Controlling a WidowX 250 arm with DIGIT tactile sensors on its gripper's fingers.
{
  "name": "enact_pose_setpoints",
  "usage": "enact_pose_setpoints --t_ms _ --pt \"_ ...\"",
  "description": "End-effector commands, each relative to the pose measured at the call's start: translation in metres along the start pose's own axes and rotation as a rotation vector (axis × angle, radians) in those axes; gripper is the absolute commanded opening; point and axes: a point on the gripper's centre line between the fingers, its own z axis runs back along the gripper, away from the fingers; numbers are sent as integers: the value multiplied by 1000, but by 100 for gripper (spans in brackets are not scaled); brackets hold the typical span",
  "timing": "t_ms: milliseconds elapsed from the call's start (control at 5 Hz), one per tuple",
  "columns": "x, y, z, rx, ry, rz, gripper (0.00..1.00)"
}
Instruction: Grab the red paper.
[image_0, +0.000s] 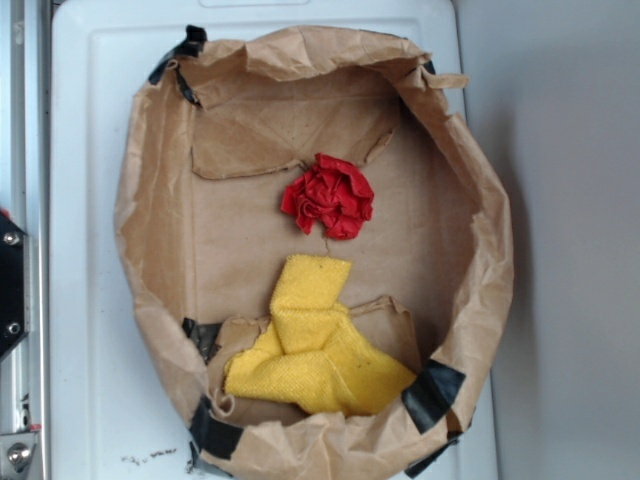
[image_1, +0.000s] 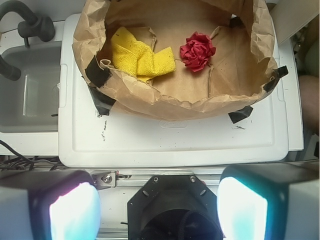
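Red paper (image_0: 328, 195), a crumpled wad on the floor of the brown paper bag (image_0: 150, 200) just beside the yellow cloth (image_0: 315, 345), atop a white lid (image_1: 175, 145); gripper (image_1: 159, 210) wide open, well apart, empty.

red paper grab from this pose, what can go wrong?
1. The pincer is open and outside the brown paper bag; its raised, crumpled near wall lies between them, so a low approach could snag it.
2. The yellow cloth sits close to the red paper; a wide or off-centre close might catch cloth too.
3. The red paper is a small loose wad on torn lining flaps; fingers could pinch a flap or push it away.
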Motion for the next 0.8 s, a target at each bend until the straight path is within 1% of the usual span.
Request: enact_pose_setpoints --t_ms 0,200,400,600 --pt "0 0 0 0 0 0 100" --pt "26 17 -6 18 -37 -7 100" --pt "78 55 -17 35 -36 -71 100" --pt "78 55 -17 35 -36 -71 100"
